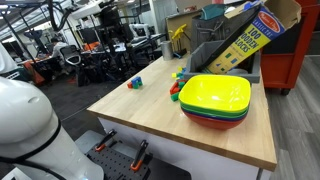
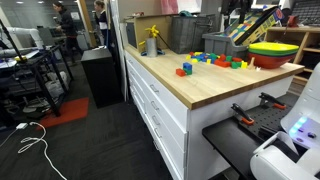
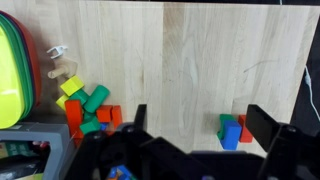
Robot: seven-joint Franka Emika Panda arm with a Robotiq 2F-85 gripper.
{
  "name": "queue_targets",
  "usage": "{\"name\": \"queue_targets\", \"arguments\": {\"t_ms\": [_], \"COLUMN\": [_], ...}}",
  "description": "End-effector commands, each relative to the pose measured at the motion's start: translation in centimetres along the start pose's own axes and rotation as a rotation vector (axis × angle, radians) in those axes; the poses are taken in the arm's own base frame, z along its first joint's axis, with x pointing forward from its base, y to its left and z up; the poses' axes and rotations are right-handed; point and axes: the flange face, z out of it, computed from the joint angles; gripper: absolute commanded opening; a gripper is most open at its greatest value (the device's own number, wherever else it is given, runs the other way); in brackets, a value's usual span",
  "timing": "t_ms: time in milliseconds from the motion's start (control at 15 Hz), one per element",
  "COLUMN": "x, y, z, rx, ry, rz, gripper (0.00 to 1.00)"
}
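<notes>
In the wrist view my gripper (image 3: 200, 128) hangs high above the wooden table (image 3: 180, 60), open, with nothing between its dark fingers (image 3: 262, 125). A small cluster of blue, green and red blocks (image 3: 232, 131) lies on the wood below, close to the right finger. The same cluster shows in both exterior views (image 1: 135, 83) (image 2: 185, 70). A bigger pile of coloured blocks (image 3: 88, 106) lies to the left, also seen in an exterior view (image 2: 222, 60). The gripper itself shows in an exterior view; the white arm body (image 1: 25, 120) does too.
Stacked yellow, green and red bowls (image 1: 215, 100) (image 3: 12, 70) stand beside the pile. A tilted block box (image 1: 245, 45) and a grey bin (image 2: 185, 35) sit at the back. A yellow object (image 2: 152, 40) stands near the table's far corner. A small white piece (image 3: 57, 52) lies by the bowls.
</notes>
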Motion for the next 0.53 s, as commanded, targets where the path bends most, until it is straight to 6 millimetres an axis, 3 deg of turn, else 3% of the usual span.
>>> {"name": "queue_targets", "arguments": {"t_ms": [0, 467], "x": [0.0, 1.7], "y": [0.0, -0.1], "z": [-0.1, 0.8], "rx": [0.0, -0.005], "ry": [-0.001, -0.002], "rz": [0.0, 0.005], "gripper": [1.0, 1.0]}}
